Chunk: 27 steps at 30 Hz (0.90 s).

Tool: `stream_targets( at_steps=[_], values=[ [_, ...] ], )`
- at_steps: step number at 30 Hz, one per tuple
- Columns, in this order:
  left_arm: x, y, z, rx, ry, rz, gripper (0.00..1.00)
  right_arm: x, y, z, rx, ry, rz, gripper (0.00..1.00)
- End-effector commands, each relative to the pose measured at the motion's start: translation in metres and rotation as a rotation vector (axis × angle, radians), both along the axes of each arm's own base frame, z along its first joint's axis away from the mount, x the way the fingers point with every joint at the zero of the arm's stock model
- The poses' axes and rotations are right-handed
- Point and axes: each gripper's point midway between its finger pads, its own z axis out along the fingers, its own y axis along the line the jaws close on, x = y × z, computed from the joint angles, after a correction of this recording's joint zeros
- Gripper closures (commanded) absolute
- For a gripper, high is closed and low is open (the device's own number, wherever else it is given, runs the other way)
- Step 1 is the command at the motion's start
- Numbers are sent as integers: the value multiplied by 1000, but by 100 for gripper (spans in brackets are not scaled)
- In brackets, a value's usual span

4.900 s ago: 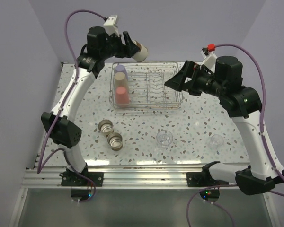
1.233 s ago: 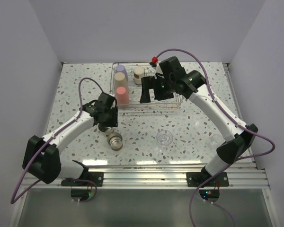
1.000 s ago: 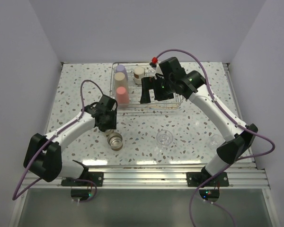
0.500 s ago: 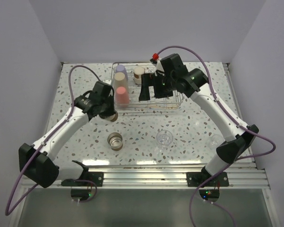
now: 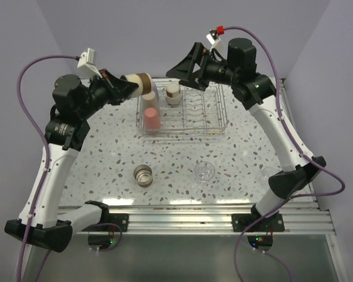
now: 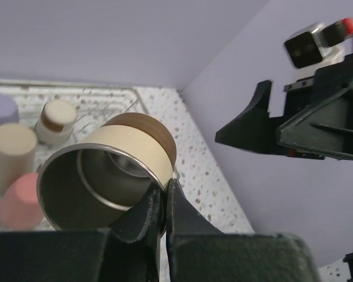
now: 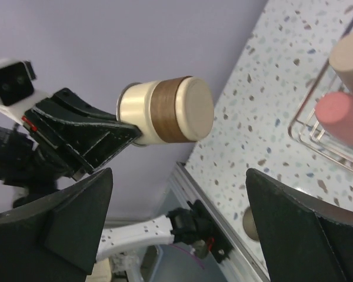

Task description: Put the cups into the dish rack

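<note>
Lilac walls back a speckled table [image 5: 253, 147]; the clear cup [image 5: 205, 171], lower centre, barely shows against the speckle; the lavender cup [image 5: 152, 93] in the rack [image 5: 219, 114] is half hidden behind the held cup [image 5: 142, 83]. That cup, cream with a brown band and steel inside, hangs sideways at upper left, its rim pinched by the left gripper [image 6: 163, 202]; the right gripper [image 5: 187, 66] gapes wide and empty, upper centre; the tan cup [image 5: 150, 102] and red cup [image 5: 151, 119] stand upturned at the rack's left end.
</note>
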Motion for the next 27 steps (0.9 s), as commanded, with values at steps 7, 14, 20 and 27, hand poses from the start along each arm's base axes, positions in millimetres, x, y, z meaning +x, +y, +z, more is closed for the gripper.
stream_targets(
  at_steps=[7, 14, 20, 27],
  values=[
    [-24, -29, 100, -455, -341, -356, 100, 3, 13, 64, 268, -40, 80, 2],
    [-26, -33, 105, -514, -384, -426, 100, 11, 16, 51, 256, -15, 74, 2],
    [-32, -35, 111, -563, -426, -490, 100, 20, 21, 43, 252, 4, 72, 2],
    [-26, -37, 99, -569, -395, -496, 100, 24, 25, 50, 278, -11, 79, 2]
  ],
)
